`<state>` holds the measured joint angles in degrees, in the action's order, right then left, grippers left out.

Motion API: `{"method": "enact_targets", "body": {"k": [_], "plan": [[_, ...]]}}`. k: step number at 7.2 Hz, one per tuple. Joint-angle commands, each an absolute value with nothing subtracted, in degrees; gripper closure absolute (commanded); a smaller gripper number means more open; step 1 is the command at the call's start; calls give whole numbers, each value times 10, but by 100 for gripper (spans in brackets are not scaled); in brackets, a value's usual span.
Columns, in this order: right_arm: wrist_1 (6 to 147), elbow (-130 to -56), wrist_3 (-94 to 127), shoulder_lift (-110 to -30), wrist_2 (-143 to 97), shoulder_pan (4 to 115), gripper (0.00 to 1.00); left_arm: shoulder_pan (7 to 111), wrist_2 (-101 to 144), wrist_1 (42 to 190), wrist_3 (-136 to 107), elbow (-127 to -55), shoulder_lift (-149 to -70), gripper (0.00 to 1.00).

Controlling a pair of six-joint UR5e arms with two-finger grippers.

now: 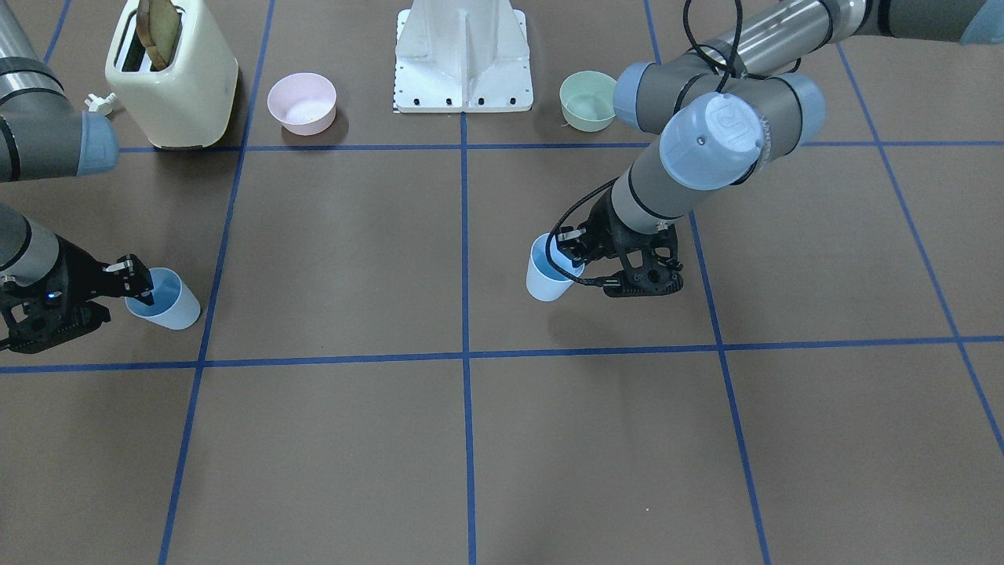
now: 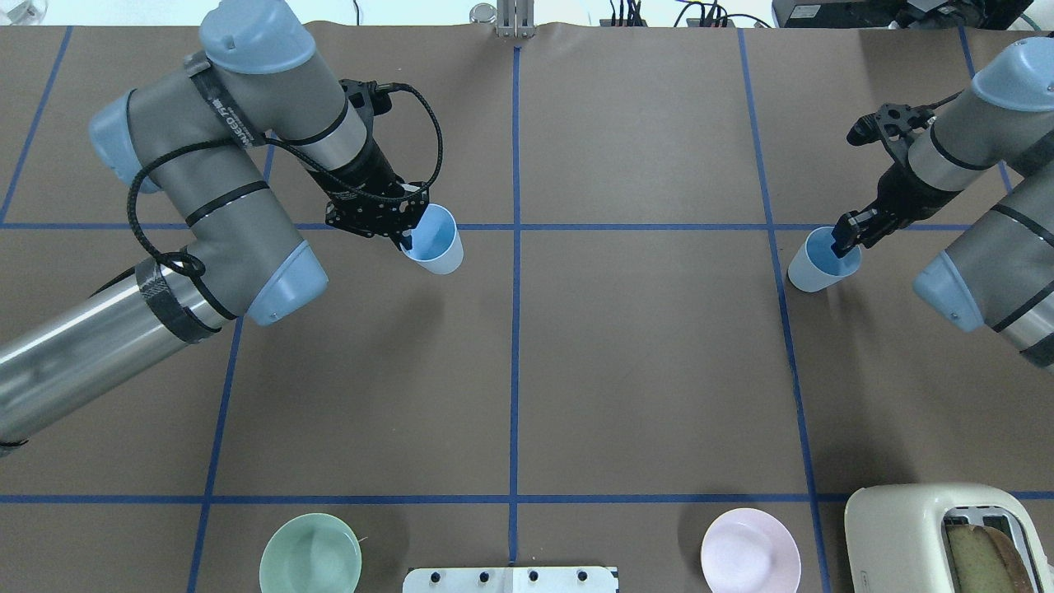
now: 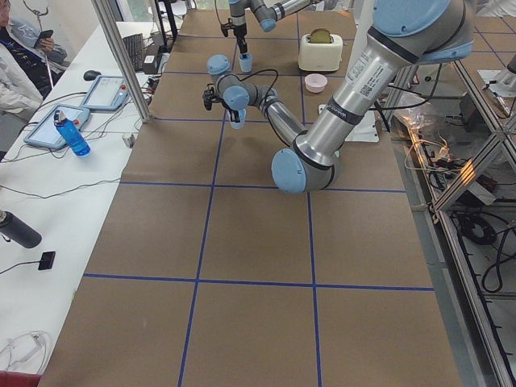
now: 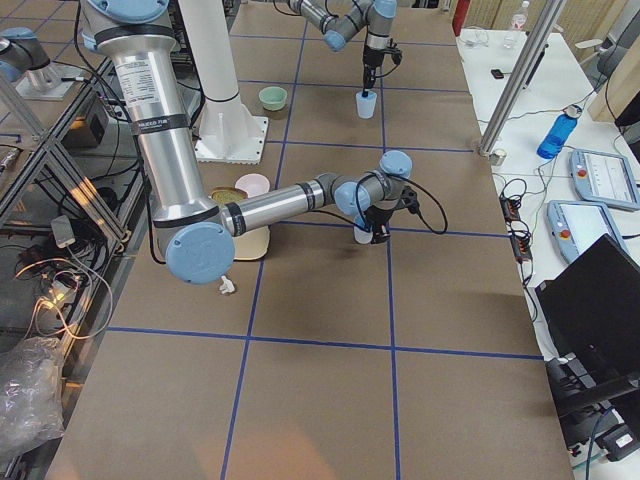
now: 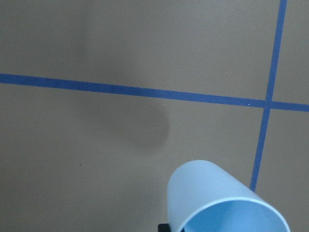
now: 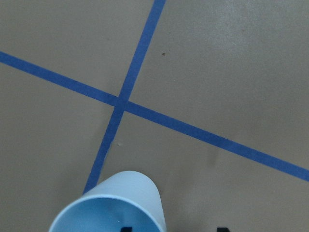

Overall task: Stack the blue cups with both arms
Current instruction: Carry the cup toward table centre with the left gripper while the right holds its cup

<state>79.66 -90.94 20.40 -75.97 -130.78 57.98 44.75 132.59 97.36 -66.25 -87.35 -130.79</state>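
Note:
Two pale-blue cups are each at an arm's gripper, far apart. My left gripper (image 2: 409, 235) is shut on the rim of one blue cup (image 2: 434, 240), one finger inside it. That cup hangs tilted above the table left of the centre line, its shadow on the mat below; it also shows in the front view (image 1: 547, 273) and in the left wrist view (image 5: 219, 203). My right gripper (image 2: 846, 243) is closing on the rim of the other blue cup (image 2: 819, 263), tilted at the far right, also in the front view (image 1: 169, 302) and in the right wrist view (image 6: 113, 205).
A mint-green bowl (image 2: 310, 553), a pink bowl (image 2: 750, 550) and a cream toaster (image 2: 947, 535) holding bread stand along the robot's edge, either side of the white base post (image 1: 463, 55). Blue tape lines grid the brown mat.

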Motion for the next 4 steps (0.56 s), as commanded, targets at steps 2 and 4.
{"method": "enact_targets", "body": {"k": [2,4], "plan": [[796,-910,228,-751,-1307,577,100,441,1325,976,-667,-860,-1325,100],[795,-912,249,-746,-1308,574,100,434,1325,976,-667,-835,-1346,100]]}}
